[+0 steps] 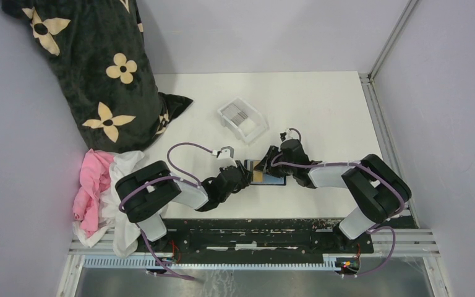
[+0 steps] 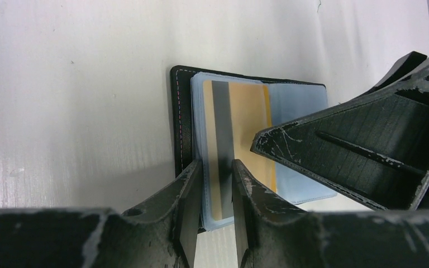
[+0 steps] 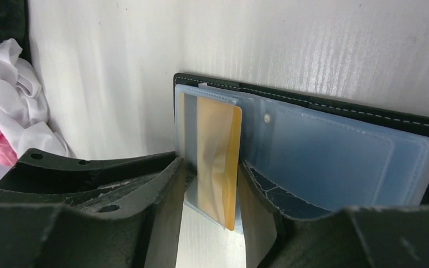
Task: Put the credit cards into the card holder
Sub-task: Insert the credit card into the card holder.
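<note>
Fingertips of left gripper [image 2: 217, 167] and right gripper [image 3: 209, 163], both pairs spread and pinching nothing, are hiding parts of the open card holder [image 2: 181, 123] lying near-centre on the table [image 1: 321, 105]. Its clear sleeve [image 3: 335, 151] is blurring the tan-orange credit card [image 2: 248, 123], leaving any print unreadable.

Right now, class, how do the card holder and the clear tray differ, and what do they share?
The holder is black, lying open up front; the tray is clear, farther back. The holder has one orange card partly in a sleeve; the tray holds a grey stack. Both sit on the table and contain cards.
</note>
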Controlling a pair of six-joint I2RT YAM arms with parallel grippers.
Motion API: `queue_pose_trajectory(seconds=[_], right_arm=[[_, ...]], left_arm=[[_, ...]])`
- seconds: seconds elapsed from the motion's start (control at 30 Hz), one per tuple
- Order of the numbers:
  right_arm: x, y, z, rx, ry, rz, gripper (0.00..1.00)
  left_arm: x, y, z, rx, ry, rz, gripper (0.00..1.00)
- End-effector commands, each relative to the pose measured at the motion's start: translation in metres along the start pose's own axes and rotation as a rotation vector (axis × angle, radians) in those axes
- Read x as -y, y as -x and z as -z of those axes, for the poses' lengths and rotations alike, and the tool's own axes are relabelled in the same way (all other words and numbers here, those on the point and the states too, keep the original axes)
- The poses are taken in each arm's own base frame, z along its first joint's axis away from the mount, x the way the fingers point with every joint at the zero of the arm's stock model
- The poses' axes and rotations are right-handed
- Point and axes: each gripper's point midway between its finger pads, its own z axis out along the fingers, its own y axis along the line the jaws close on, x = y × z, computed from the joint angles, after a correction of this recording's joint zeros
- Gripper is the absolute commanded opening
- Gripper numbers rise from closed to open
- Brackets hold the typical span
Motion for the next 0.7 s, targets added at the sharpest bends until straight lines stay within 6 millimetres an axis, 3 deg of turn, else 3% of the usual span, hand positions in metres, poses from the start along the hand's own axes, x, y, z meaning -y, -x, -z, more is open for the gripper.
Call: queue_pose_trajectory(seconds=[0.0, 0.3, 0.67], right_arm=[[0.046, -0.021, 0.012, -0.063, -0.207, 0.054, 0.47], [0.041, -0.005, 0.032, -0.031, -0.253, 0.139, 0.5], [0.009, 0.027, 0.051, 0.015, -0.244, 0.274, 0.53]], left_arm=[[-0.098, -0.07, 0.026, -0.274, 0.269, -0.179, 0.34], [-0.099, -0.067, 0.029, -0.256, 0.274, -0.16, 0.37], [-0.072, -0.023, 0.04, -0.147, 0.24, -0.138, 0.52]])
